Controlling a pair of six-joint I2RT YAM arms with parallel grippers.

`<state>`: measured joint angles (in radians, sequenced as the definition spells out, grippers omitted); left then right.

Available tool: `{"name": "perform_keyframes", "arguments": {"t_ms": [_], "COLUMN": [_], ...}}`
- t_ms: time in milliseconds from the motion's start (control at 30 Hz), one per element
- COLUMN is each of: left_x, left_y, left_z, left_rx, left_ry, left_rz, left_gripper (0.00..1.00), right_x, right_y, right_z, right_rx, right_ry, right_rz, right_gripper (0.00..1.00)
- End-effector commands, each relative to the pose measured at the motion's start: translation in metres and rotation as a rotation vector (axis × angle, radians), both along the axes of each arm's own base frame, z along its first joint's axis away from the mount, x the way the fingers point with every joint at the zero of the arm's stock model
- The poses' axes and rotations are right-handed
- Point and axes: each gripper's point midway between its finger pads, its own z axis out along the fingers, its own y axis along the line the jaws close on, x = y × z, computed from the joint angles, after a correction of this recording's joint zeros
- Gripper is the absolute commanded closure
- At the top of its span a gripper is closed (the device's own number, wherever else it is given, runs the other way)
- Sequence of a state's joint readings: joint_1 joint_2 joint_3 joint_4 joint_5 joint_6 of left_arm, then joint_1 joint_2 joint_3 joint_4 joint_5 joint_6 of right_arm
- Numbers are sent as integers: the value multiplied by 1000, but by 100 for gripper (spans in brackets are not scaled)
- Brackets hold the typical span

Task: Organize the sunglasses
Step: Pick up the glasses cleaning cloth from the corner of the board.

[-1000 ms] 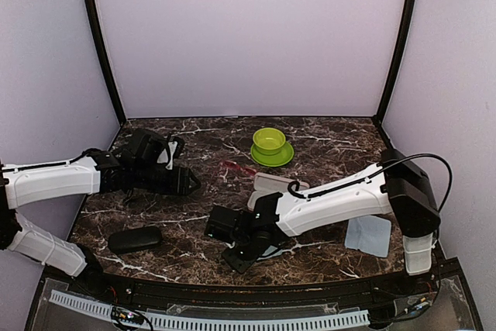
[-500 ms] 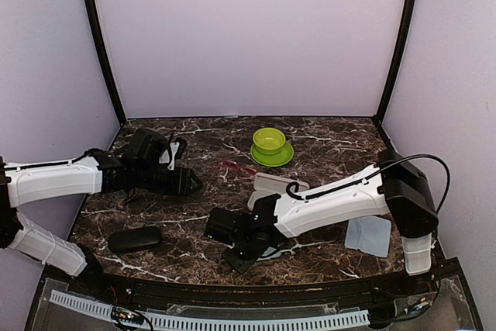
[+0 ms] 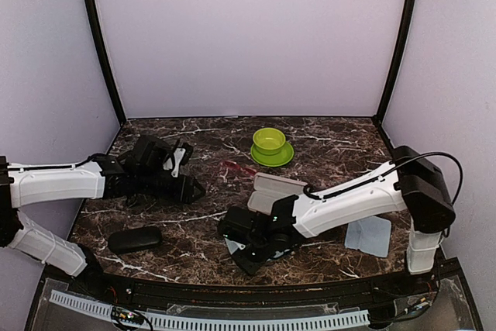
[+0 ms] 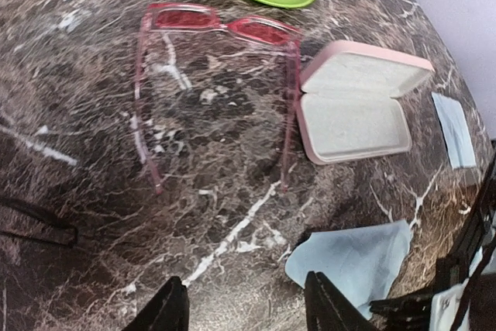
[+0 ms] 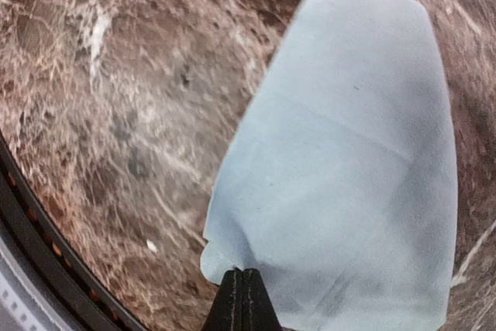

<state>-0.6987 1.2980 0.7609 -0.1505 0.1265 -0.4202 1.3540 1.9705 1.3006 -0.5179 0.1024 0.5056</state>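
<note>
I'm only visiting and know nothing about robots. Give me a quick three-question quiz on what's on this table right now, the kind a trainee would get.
1. Multiple choice: the pink case is A) shut, B) open and empty, C) open with glasses inside.
2. True or false: the right gripper has its jaws spread wide.
3. Short answer: are the arms of the red-framed sunglasses folded or unfolded?

Key: 1 B. 2 False: it is shut on the edge of the light blue cloth. 3 Unfolded; they lie flat on the table beside the pink case.
</note>
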Motion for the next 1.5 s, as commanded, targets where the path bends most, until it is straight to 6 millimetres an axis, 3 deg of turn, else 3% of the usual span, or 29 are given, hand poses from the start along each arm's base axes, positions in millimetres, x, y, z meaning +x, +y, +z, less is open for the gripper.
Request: {"name": "perform_keyframes", "arguments": {"t_ms": [0,133,267,400,667,833,1000,1233,1467], "left_x": [-27,-60,-90,-113,-152,-151,-162,-166,-163], "left_y": [-41,-76,-96,-106,-115,-121,-125,-126,-130], "left_z": [10,0,-12,-24,-64,-71,-71,-86,-92], "left_rx": [31,68,80,96,216,249,197,233,262], "left_ry": [-175,-279,-387,-432,-379,-360,-338,-321,-322], "left_rz": [-247,-479,-682,-842,-1113,-1127,-1153,-1180,-1187], "left_gripper": [46,46,46,47,60,59,55,55,65], "right_x": [-2,-5,-5,-3,0,0,2,5,4], "right_y": [-17,-46,-69,-82,-99,-102,-104,-104,-105], "right_z": [22,24,32,39,27,24,23,24,24], "right_rx": [123,159,200,254,240,234,241,249,250], "right_ry": [101,180,232,283,302,304,305,302,303], "right_rz": [4,4,-12,-32,-58,-62,-79,-86,-91], "right_gripper": [100,100,100,100,100,100,100,100,100]}}
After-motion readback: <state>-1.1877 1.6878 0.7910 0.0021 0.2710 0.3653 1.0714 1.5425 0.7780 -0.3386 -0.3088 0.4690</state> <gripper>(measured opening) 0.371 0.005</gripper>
